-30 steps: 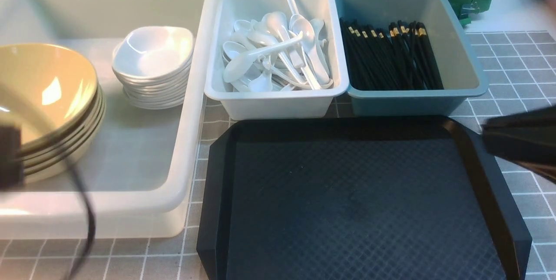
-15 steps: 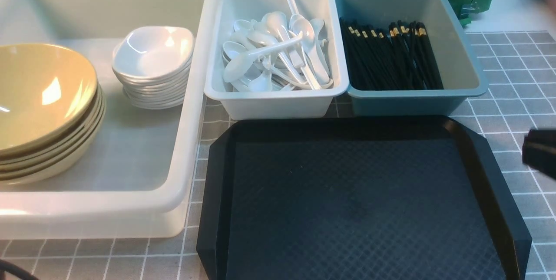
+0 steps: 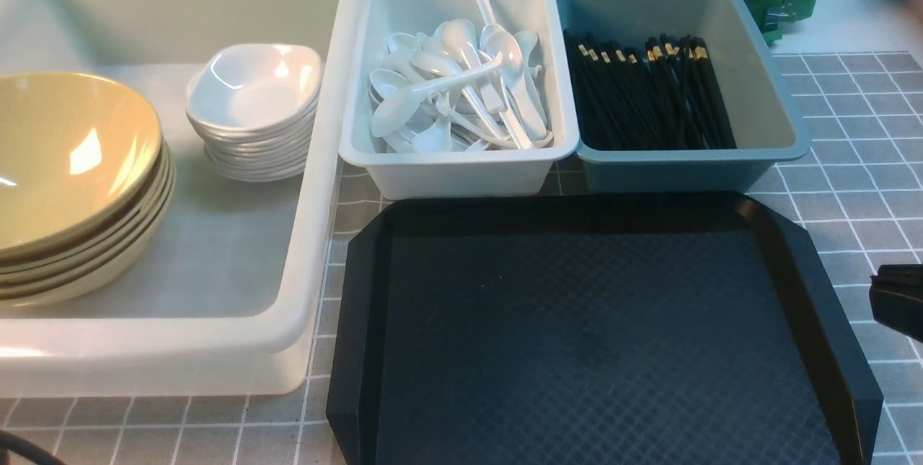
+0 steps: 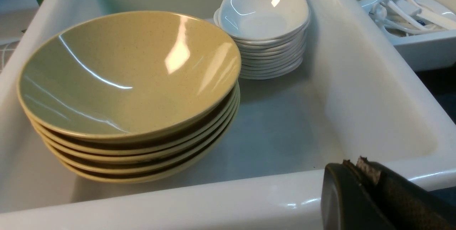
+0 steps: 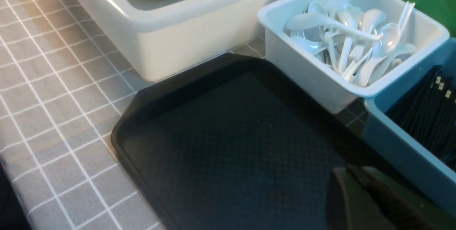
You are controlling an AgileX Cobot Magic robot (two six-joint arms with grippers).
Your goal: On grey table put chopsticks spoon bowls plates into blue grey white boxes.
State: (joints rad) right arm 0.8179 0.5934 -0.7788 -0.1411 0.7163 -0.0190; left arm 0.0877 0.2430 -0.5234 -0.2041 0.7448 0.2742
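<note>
A: Pincers?
B: Left gripper [image 4: 356,164] clenched, empty, at the large white box's [image 3: 324,162] near rim. Right gripper [image 5: 354,173] clenched, empty, by the black tray's [image 3: 577,321] right side.
A: Tableware?
B: Bowls [image 4: 124,76] and plates [image 4: 263,12] stacked in that box; spoons [image 3: 454,90] in the pale box [image 3: 461,173]; chopsticks [image 3: 649,97] in the blue-grey box [image 3: 670,169]

Left gripper [image 4: 353,165] gone from the front view; right gripper [image 3: 883,293] withdrew toward the right edge

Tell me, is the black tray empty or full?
Empty. The black tray shows only its bare diamond-patterned floor; the spoons lie in the pale box, the chopsticks in the blue box behind it.
</note>
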